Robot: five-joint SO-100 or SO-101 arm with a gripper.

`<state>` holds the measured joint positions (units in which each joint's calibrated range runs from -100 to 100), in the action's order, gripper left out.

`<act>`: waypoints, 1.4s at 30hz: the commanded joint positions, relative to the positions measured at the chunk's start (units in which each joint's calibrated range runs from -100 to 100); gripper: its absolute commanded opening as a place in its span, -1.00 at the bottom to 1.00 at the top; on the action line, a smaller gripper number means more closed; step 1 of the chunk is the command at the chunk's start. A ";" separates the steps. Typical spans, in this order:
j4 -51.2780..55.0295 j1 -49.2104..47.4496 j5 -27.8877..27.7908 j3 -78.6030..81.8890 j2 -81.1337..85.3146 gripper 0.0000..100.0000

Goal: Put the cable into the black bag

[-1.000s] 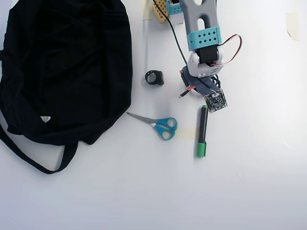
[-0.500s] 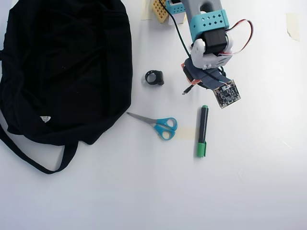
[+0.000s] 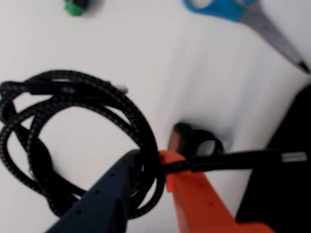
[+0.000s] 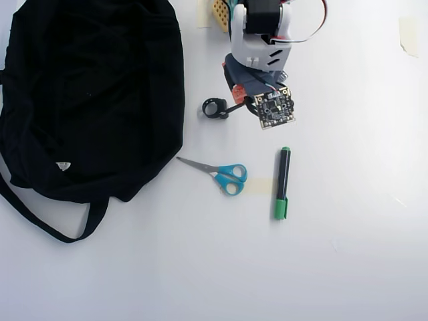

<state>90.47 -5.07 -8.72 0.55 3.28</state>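
claw [image 3: 154, 167] clenched on the coiled black cable [image 3: 73, 126], beside the black bag [image 4: 87, 93].

in the overhead view most of the cable [image 4: 215, 108] is hidden beneath the arm near the bench's top edge. in the wrist view the scissors [image 3: 252, 14] and marker [image 3: 75, 7] are cut off, everything blurred.
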 commanded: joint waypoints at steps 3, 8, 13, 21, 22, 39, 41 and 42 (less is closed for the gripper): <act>0.49 4.25 0.33 -4.41 3.77 -0.95; 1.69 8.44 0.38 -8.19 3.77 -0.95; 1.69 13.75 0.38 -10.88 3.77 -0.95; 1.52 21.82 6.62 -11.06 3.69 -0.95; 1.44 22.95 7.88 -11.06 3.69 -0.95; -14.59 48.08 18.31 -1.27 2.28 -0.95; -20.87 50.77 18.26 5.20 2.28 -0.95; -25.44 51.89 18.16 8.61 2.28 -0.95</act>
<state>72.18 44.45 9.69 4.56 4.11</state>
